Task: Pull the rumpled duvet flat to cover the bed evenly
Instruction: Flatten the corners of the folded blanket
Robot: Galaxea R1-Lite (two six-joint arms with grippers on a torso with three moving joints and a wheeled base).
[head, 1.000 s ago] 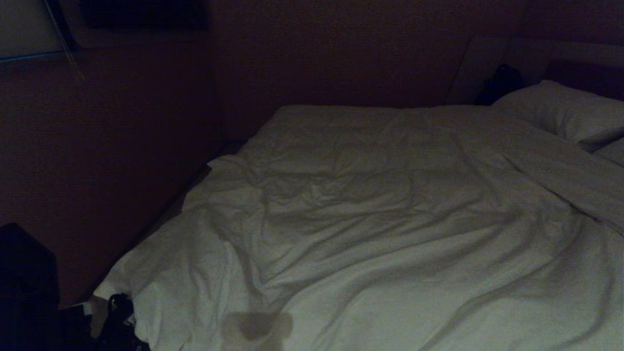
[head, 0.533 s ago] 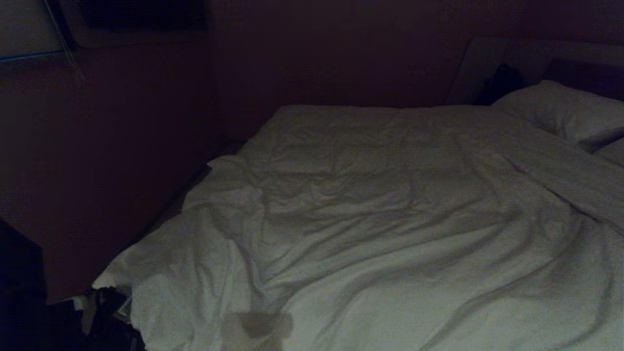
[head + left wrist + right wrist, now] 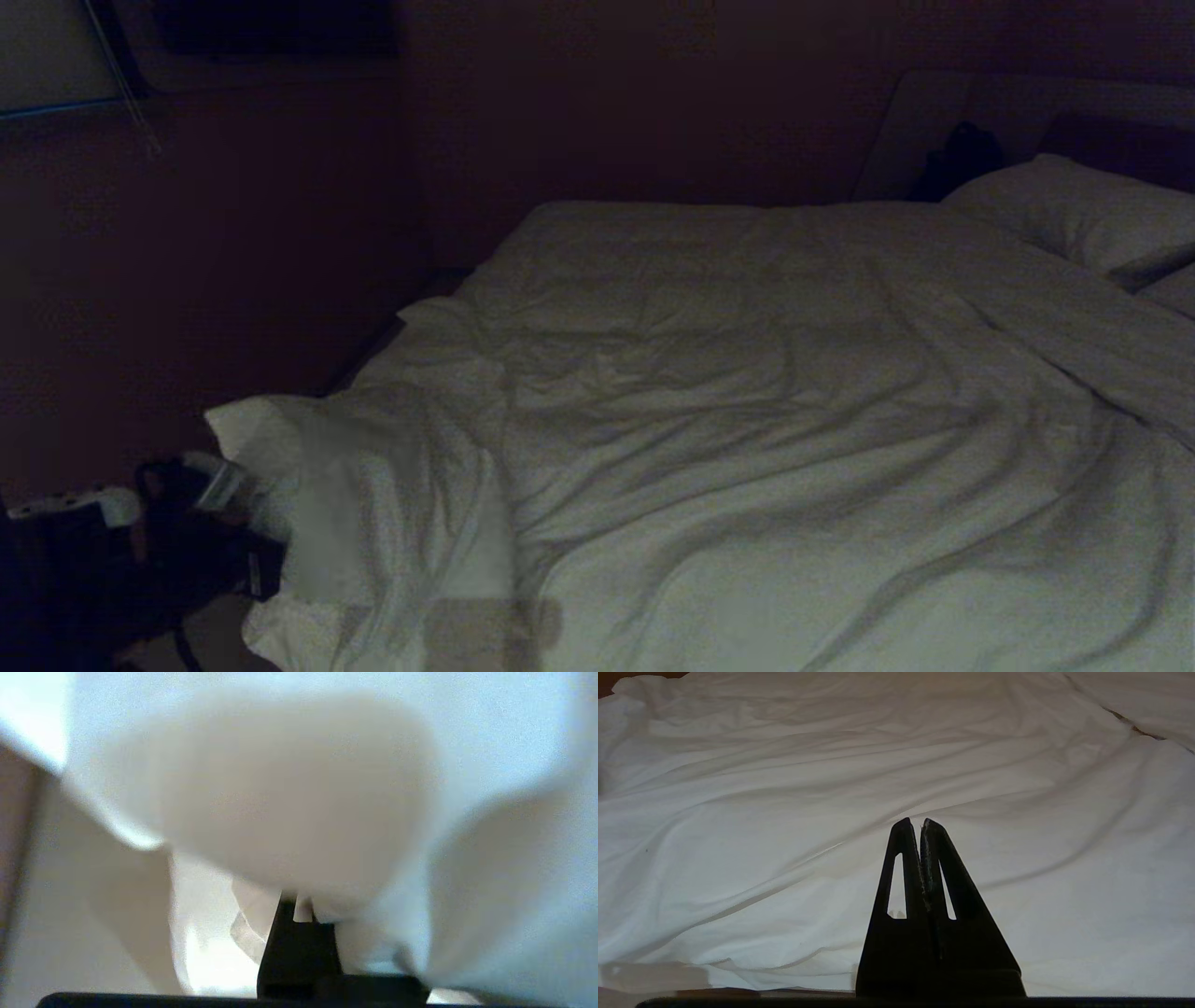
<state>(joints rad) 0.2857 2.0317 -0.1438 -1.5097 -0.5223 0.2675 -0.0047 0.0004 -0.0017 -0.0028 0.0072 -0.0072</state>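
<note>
While the left gripper (image 3: 299,910) is pinching the near left corner of the duvet (image 3: 747,439), the duvet is lying long-ways up the bed (image 3: 439,280) toward the pillow (image 3: 1074,210). Cloth is hiding the fingertips. The right gripper (image 3: 920,823) is hanging closed and empty over it.

Head view dim and grainy; left wrist view bright, blurred; right wrist view sharp

Dim room, dark reddish wall (image 3: 280,233)
</note>
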